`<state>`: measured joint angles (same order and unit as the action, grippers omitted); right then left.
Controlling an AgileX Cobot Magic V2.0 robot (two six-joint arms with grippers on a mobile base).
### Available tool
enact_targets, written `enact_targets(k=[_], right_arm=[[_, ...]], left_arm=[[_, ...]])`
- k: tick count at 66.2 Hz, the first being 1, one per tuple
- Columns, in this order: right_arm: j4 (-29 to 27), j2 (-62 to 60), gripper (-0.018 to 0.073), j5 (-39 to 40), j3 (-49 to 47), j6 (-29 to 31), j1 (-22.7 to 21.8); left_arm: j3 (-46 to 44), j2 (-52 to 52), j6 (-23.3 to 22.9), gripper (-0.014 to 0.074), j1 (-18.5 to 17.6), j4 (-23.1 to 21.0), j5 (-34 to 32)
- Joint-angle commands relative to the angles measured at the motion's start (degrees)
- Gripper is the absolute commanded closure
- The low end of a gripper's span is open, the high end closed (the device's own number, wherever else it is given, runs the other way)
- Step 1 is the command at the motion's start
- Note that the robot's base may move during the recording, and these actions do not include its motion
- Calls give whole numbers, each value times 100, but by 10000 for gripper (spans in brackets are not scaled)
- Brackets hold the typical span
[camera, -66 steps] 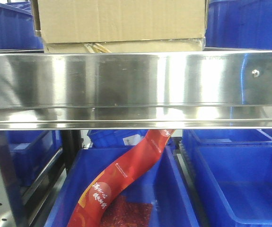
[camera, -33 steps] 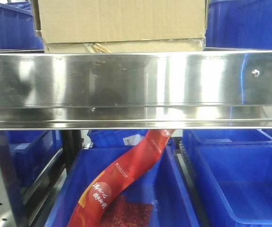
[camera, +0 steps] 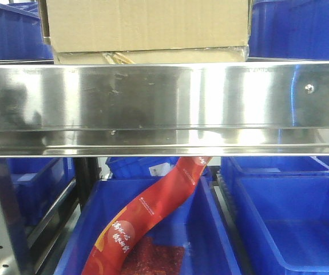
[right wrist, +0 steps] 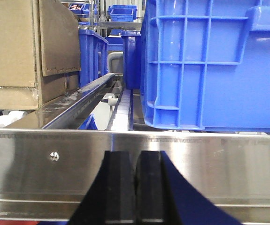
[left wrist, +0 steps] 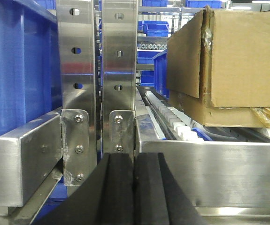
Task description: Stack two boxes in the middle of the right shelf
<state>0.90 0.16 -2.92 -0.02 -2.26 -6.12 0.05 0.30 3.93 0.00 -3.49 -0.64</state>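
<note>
on the shelf (camera: 164, 109), the stacked boxes (camera: 147, 28) stay unmoved.

Brushed, glossy stainless steel on the shelf rail (camera: 164, 109), streaked with blurred reflections and fine scratches. Matt brown corrugated cardboard on the upper box (camera: 147, 26) and the lower box (camera: 153, 57), edges frayed, with shiny crinkled tape (left wrist: 266, 117) at a corner. Smooth, slightly shiny moulded plastic on the blue bin (right wrist: 210, 65). Glossy printed film on the red packet (camera: 147, 215). Matt black rubbery pads on the left claw (left wrist: 134, 192) and the right claw (right wrist: 135, 187). White plastic rollers (left wrist: 172, 122).
</note>
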Motion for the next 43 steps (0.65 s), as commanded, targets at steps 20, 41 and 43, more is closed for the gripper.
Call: enact_targets(k=[20, 41, 43], right_arm=[[-13, -16, 721, 131, 2, -1, 8], [-13, -16, 721, 131, 2, -1, 8], [-13, -16, 721, 131, 2, -1, 8]], left_arm=[[-5, -30, 8, 708, 6, 19, -88], [-5, -30, 8, 708, 6, 19, -88], [-5, -30, 8, 708, 6, 19, -88]])
